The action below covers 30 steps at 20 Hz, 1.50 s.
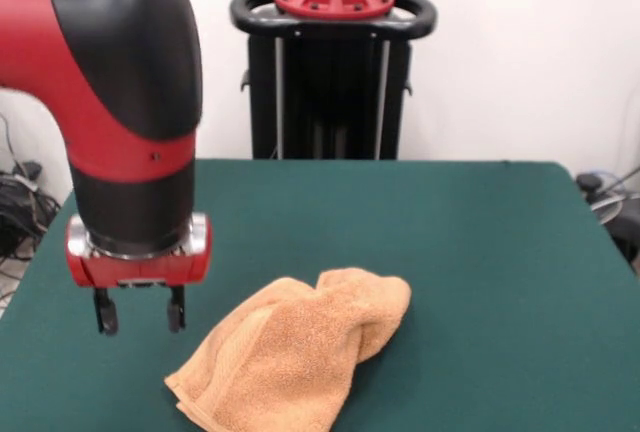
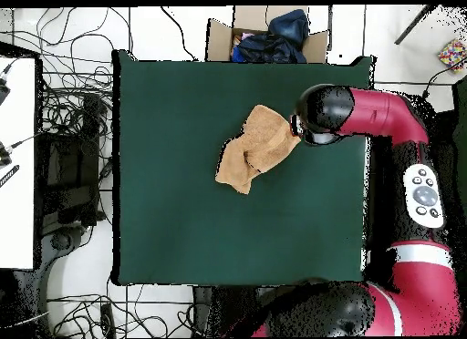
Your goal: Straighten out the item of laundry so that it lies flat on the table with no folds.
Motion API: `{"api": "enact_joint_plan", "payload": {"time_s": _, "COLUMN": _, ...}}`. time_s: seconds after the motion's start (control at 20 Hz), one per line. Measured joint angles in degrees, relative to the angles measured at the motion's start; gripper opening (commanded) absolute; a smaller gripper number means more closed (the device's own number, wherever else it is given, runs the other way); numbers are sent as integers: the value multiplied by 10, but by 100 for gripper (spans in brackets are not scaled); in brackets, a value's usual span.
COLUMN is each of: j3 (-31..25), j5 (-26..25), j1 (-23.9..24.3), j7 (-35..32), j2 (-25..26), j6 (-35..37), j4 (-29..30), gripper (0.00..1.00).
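The orange-tan towel (image 1: 300, 352) lies crumpled and folded over itself on the dark green table (image 1: 480, 252), near the front edge in the front view. My gripper (image 1: 140, 317) hangs just left of the towel, a little above the table, apart from the cloth. Its two black fingers (image 1: 105, 314) stand apart with nothing between them. In the overhead view the towel (image 2: 255, 148) lies in the upper middle of the table (image 2: 182, 208), and the arm's black wrist (image 2: 321, 115) sits at the towel's right corner and hides the gripper.
The robot's black pedestal (image 1: 333, 62) stands at the table's far side. In the overhead view a cardboard box with dark cloth (image 2: 269, 35) sits beyond the table's top edge, tangled cables (image 2: 68, 126) lie to the left, and the red arm (image 2: 401, 126) runs along the right edge.
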<state>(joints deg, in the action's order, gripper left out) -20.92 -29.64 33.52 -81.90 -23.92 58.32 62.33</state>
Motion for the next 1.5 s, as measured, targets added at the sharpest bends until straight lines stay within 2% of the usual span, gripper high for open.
{"api": "enact_joint_plan", "payload": {"time_s": 0.35, "j3": 0, "j5": -5, "j1": -4, "j7": 0, "j2": 17, "j6": -6, "j4": -6, "gripper": 100}}
{"api": "enact_joint_plan", "payload": {"time_s": 1.1, "j3": 0, "j5": -6, "j1": 5, "j7": 0, "j2": -9, "j6": -6, "j4": -6, "gripper": 100}}
{"api": "enact_joint_plan", "payload": {"time_s": 1.5, "j3": 0, "j5": -7, "j1": -13, "j7": 0, "j2": -9, "j6": -6, "j4": -17, "gripper": 100}}
